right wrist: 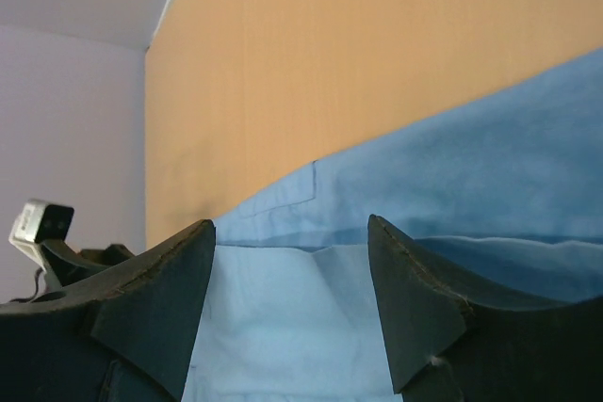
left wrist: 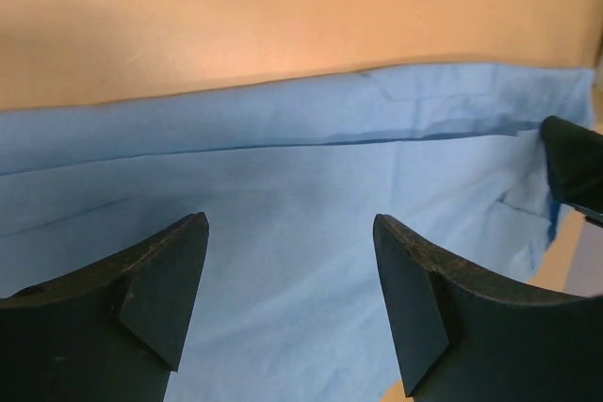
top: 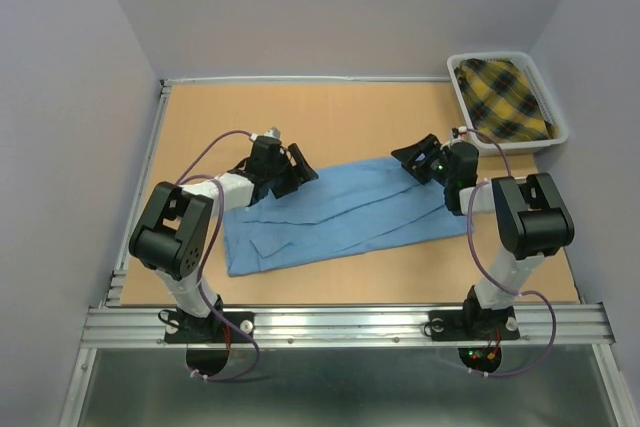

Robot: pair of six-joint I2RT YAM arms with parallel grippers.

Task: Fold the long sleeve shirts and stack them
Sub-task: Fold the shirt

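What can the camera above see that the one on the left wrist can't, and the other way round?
Top only: the basket holding plaid cloth, and the shirt's full outline. Left wrist only: fine creases close up, seen between the left gripper's open fingers. Both: the blue shirt lying on the table.

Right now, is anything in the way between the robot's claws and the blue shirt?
No, nothing visible. The left gripper and right gripper both hang open right over the blue shirt, with only its cloth showing between their fingertips.
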